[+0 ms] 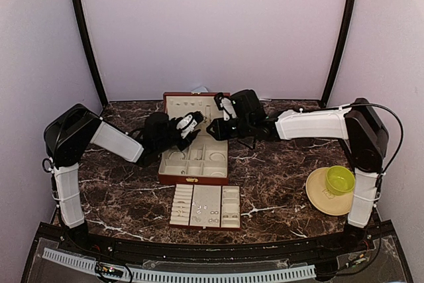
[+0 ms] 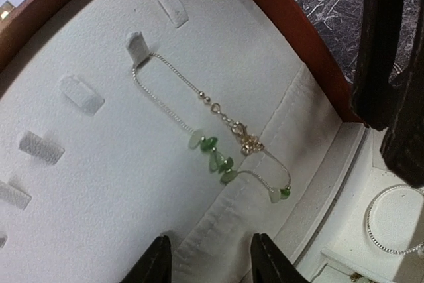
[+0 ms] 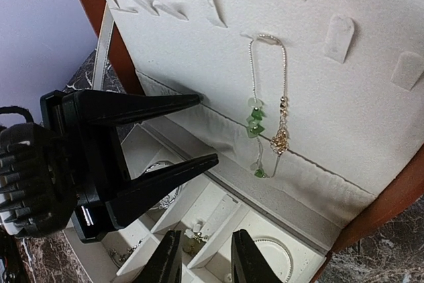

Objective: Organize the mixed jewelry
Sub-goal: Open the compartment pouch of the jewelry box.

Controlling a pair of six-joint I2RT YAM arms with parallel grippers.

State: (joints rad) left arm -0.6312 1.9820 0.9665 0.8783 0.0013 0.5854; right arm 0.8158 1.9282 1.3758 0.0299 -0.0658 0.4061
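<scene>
From above, the little shiny bits in the flat tray (image 1: 205, 206) on the counter (image 1: 132, 197) are too small to tell apart. More of the jewelry sits in the red-brown box (image 1: 195, 138), but the two arms hide much of it.

Both arms reach in low over the open box, the left arm from the left side and the right arm from the right, and their tips nearly meet over it.

The left claw (image 2: 211, 256) is partly open and holds nothing. Only its two dark tips show, close to the soft cream pouch (image 2: 265, 183) in the lid. The right claw (image 3: 202, 256) is partly open too, and empty, above the little slots.

A thin chain with green stones (image 2: 215, 154) hangs from a hook (image 2: 137, 48) in the lid. A silvery ring of chain (image 2: 397, 220) lies in one slot, partly cut off
</scene>
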